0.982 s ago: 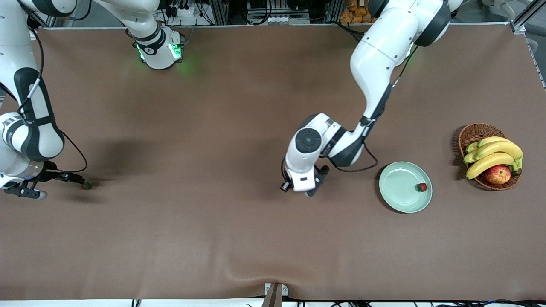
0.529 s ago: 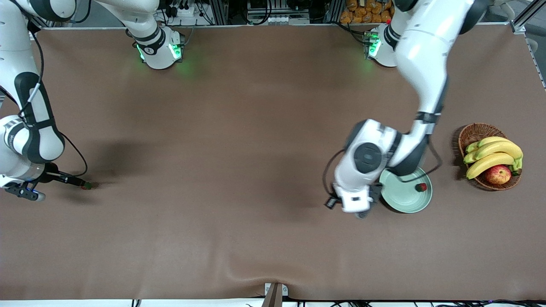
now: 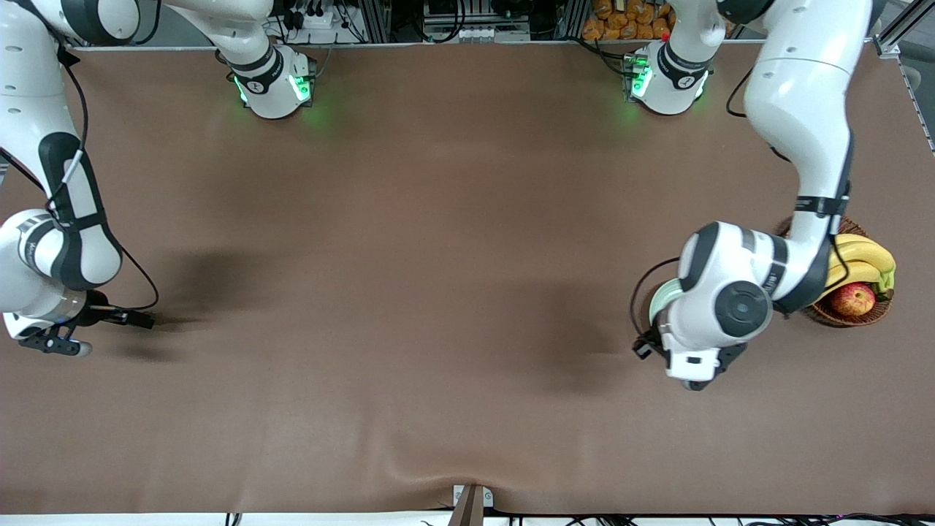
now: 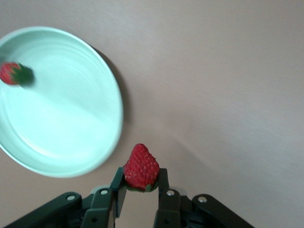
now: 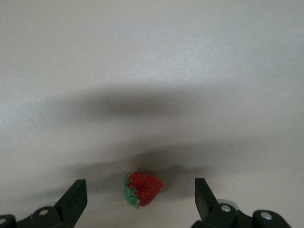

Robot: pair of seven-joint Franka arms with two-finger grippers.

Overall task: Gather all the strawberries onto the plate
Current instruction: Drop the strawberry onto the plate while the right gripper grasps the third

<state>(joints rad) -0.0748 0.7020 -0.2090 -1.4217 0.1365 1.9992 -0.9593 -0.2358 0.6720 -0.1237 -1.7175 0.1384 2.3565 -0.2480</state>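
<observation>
No readable brand or label anywhere that I can make out. The left end effector [image 4: 140,190] is clamped on a strawberry [image 4: 141,167] and sits up in the air just off the rim of the mint plate [image 4: 102,142], at the left arm's end of the worktop [image 3: 438,292]. A second strawberry [image 4: 10,73] already lies in the plate near its rim. In the front view the left arm's wrist covers most of the plate, and its elbow hides part of the wicker basket [image 3: 847,315] with the bananas [image 3: 862,256] and apple [image 3: 853,298]. A second ago that arm was mid-worktop and the plate was in plain sight, so it has swung over. The right end effector [image 5: 137,204] has its fingers spread wide, low over the third strawberry [image 5: 142,189] on the worktop at the right arm's end, not gripping it.
</observation>
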